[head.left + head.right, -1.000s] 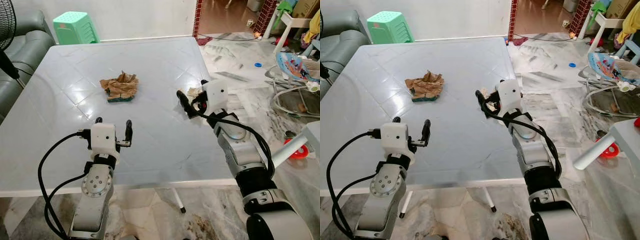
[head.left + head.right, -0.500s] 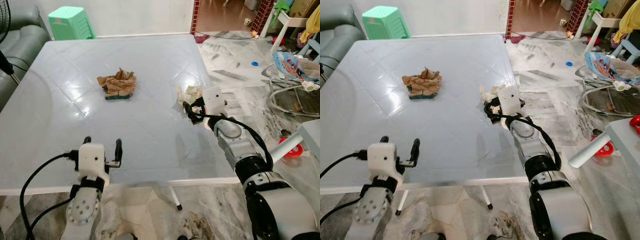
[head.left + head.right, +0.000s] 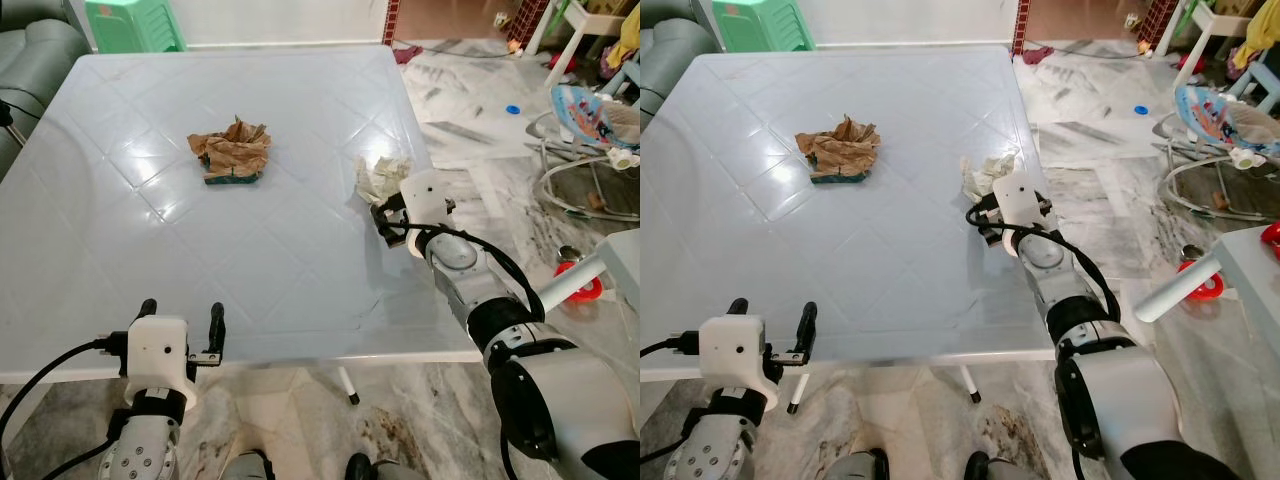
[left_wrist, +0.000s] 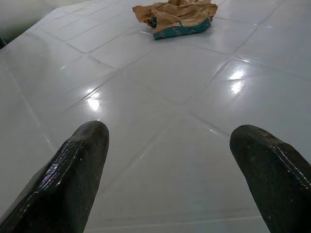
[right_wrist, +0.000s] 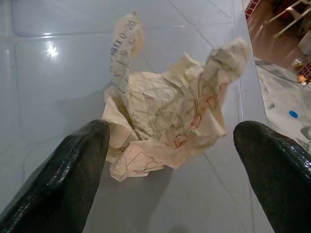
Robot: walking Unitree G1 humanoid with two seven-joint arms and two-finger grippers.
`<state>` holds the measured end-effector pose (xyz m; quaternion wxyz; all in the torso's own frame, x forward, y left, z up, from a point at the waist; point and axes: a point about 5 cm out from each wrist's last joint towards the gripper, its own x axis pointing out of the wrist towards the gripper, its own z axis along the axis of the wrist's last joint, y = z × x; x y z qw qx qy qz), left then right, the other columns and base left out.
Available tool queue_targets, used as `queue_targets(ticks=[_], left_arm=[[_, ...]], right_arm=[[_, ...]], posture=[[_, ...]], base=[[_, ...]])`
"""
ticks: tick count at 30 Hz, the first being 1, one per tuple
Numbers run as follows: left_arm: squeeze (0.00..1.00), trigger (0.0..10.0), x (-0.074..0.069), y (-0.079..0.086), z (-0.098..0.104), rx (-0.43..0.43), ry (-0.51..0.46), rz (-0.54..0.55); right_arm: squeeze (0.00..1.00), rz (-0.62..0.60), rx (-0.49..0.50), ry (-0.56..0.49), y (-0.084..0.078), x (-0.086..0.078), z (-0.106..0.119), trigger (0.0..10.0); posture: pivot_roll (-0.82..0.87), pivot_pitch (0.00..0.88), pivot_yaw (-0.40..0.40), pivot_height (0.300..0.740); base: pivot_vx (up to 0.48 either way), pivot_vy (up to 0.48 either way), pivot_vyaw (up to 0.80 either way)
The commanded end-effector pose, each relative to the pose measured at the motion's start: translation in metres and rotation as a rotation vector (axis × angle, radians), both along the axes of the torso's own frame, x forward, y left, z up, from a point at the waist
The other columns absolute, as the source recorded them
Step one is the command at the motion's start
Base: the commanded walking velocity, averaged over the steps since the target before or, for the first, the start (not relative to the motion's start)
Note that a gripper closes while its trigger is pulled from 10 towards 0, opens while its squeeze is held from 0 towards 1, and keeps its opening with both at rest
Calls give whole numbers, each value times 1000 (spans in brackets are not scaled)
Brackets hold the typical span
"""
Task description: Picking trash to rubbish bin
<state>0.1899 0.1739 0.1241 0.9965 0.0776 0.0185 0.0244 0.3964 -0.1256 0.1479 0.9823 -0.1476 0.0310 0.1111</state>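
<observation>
A crumpled cream paper (image 5: 165, 116) with red print lies near the white table's (image 3: 120, 250) right edge. My right gripper (image 3: 385, 222) is open, low over the table just short of the paper, and its black fingers (image 5: 63, 179) stand on either side of it without touching. A brown crumpled paper on a teal scrap (image 3: 232, 152) rests near the table's middle, also seen far ahead as the brown paper (image 4: 176, 17). My left gripper (image 3: 182, 310) is open and holds nothing at the table's front edge.
A green plastic stool (image 3: 130, 22) and a grey sofa (image 3: 30, 45) stand beyond the table's far left. On the marble floor to the right are a baby bouncer (image 3: 600, 120), a red ring (image 3: 585, 290) and scattered toys.
My right gripper has dropped and drawn in close in front of the cream paper. My left arm has pulled back from over the table to its front edge. The camera has tilted down.
</observation>
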Motion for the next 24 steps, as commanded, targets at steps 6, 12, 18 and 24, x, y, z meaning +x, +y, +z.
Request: queue_targets(ticks=[6, 12, 18, 24], left_arm=[[0, 10000, -2, -39, 27, -151, -51, -294], [0, 10000, -1, -54, 36, -165, -56, -379], [0, 10000, -4, -49, 31, -147, -18, -374], [0, 10000, -3, -48, 31, -144, -11, -365]], right_arm=[[0, -9, -4, 4, 1, 0, -2, 10000], [0, -10, -21, 6, 0, -1, -4, 10000], [0, -8, -9, -6, 2, 0, -2, 0], [0, 1, 7, -12, 6, 0, 0, 0]], posture=[[262, 236, -39, 740], [262, 239, -36, 740], [262, 239, -36, 740], [263, 239, -38, 740]], base=[[0, 0, 0], [0, 0, 0], [0, 0, 0], [0, 0, 0]])
